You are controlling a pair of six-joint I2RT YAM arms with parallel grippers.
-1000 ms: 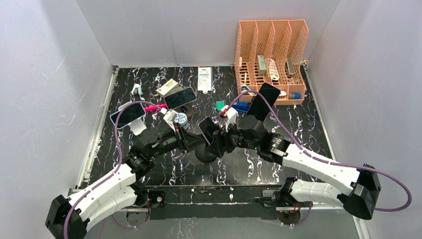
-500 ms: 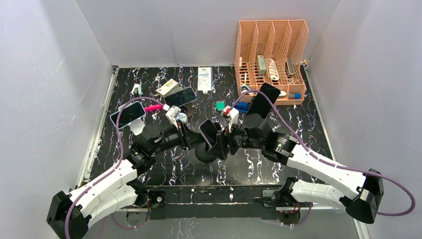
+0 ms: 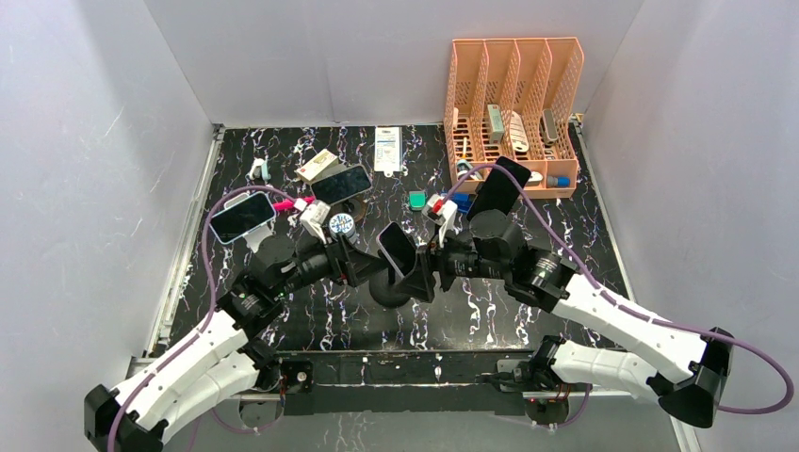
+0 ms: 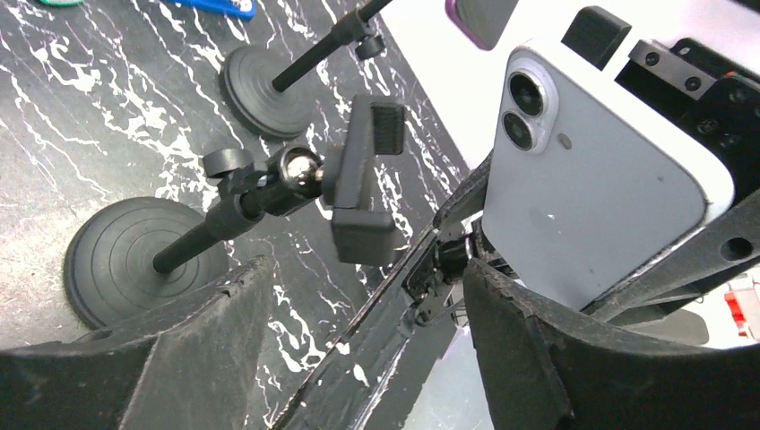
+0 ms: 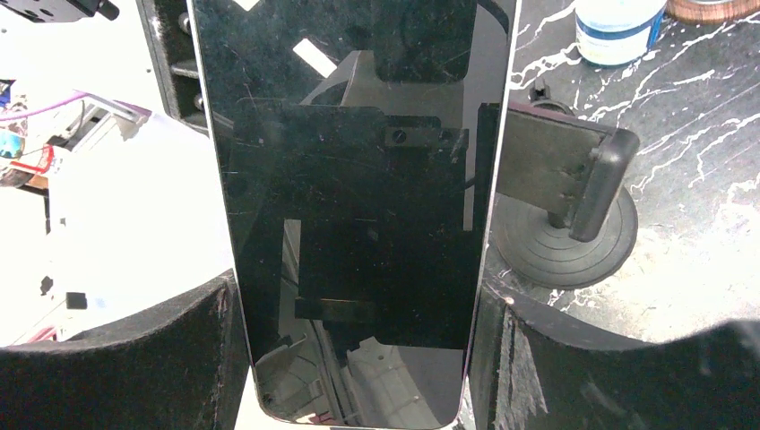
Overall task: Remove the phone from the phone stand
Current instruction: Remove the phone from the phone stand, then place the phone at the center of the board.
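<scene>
Since the phone [image 5: 358, 206] sits clear of the stand [image 4: 134, 260], whose clamp [image 4: 363, 179] shows bare in the left wrist view, the lifting-out looks done. What seems left is to carry the phone away and set it down somewhere. The right gripper [image 5: 358, 309] grasps the phone by its two long edges, screen toward its own camera, holding it in the air just beside the clamp, while the left gripper [image 4: 363, 273] is released, its jaws spread wide with nothing between them, facing the bare clamp.
</scene>
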